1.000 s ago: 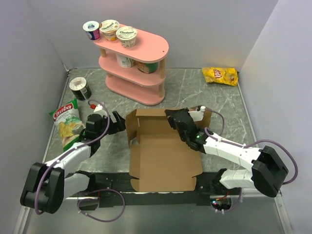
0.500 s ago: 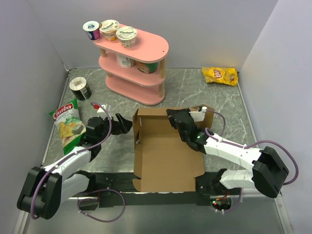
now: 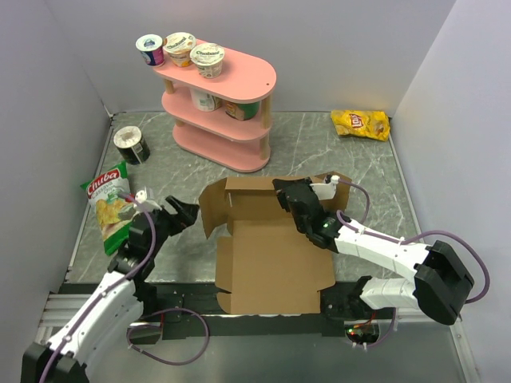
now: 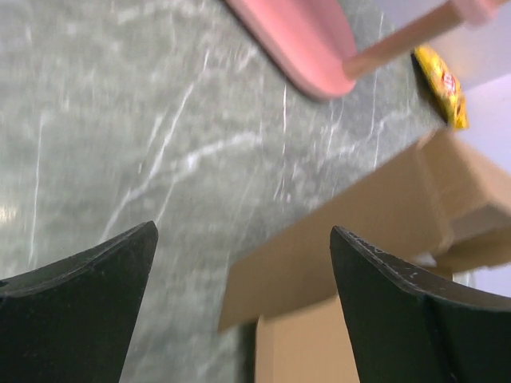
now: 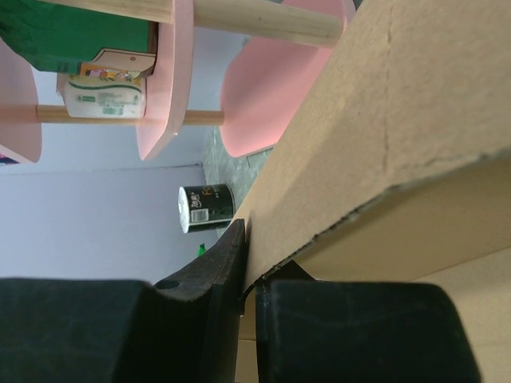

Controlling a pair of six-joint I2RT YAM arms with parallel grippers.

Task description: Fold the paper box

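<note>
Box point(image 3: 271, 259), cardboard, one, half-formed at the middle of the table point(image 3: 319, 152), rear wall pinched by the right claw point(image 3: 286, 195), seemingly to be held upright, left claw point(image 3: 188, 214) spread just beside the left flap; also counted: one pink shelf point(image 3: 239, 80), three cups point(image 3: 179, 48) atop, two snack bags point(image 3: 109, 203), one can point(image 3: 131, 145)

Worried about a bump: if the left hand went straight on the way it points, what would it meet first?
Probably the cardboard box: its raised left flap stands just ahead of the open left hand, though depth is unclear.
</note>
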